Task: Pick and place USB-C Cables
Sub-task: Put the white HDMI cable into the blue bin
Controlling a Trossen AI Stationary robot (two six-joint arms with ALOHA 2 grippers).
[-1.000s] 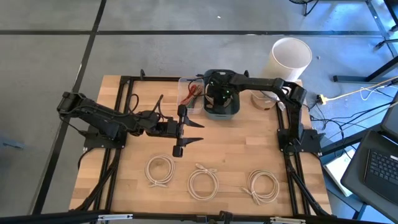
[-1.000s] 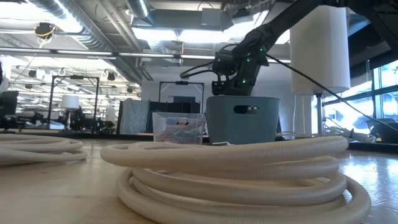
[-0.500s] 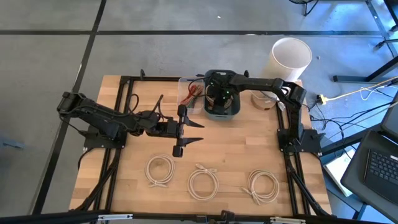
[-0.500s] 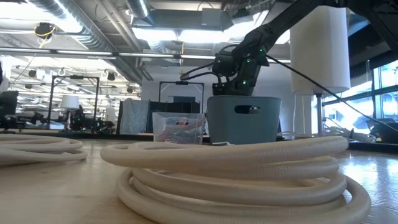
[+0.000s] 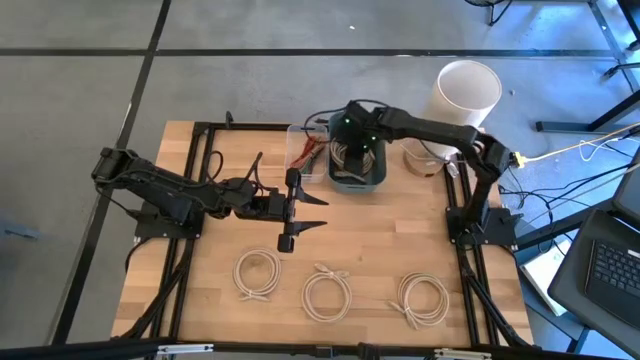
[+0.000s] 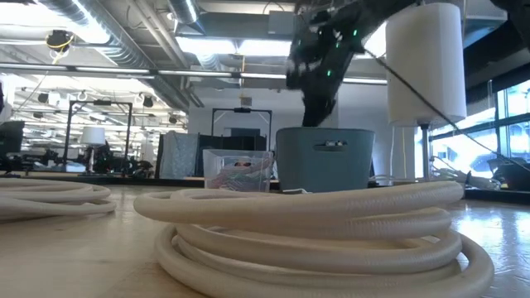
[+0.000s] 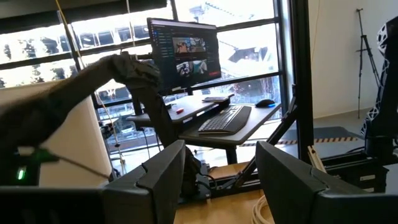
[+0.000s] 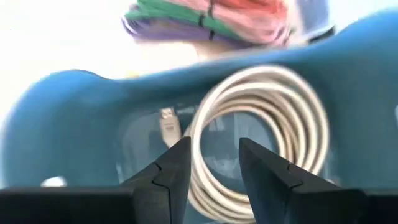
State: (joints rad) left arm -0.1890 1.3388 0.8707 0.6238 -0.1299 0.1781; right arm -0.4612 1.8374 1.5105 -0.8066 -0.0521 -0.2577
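The right end effector hangs over the blue bin at the far middle of the worktop. Its 2 fingers stand apart with nothing between them. Beneath them, inside the bin, a cream coil leans against the wall, and a loose connector end of cable lies beside it on the floor of the bin.

Just left of the bin sits a clear box holding short tied bundles in green, red, purple and pink. In the low view the box stands just left of the bin, with the right arm above the bin's rim.

3 more cream coils lie in a row along the near edge of the worktop: a left coil, a middle coil and a right coil, well apart from the bin. The middle one fills the foreground of the low view.

The left end effector waits over the middle of the worktop, left of centre, between the box and the row of coils. Its fingers are spread and hold nothing.

A white cylinder stands off the far right corner.
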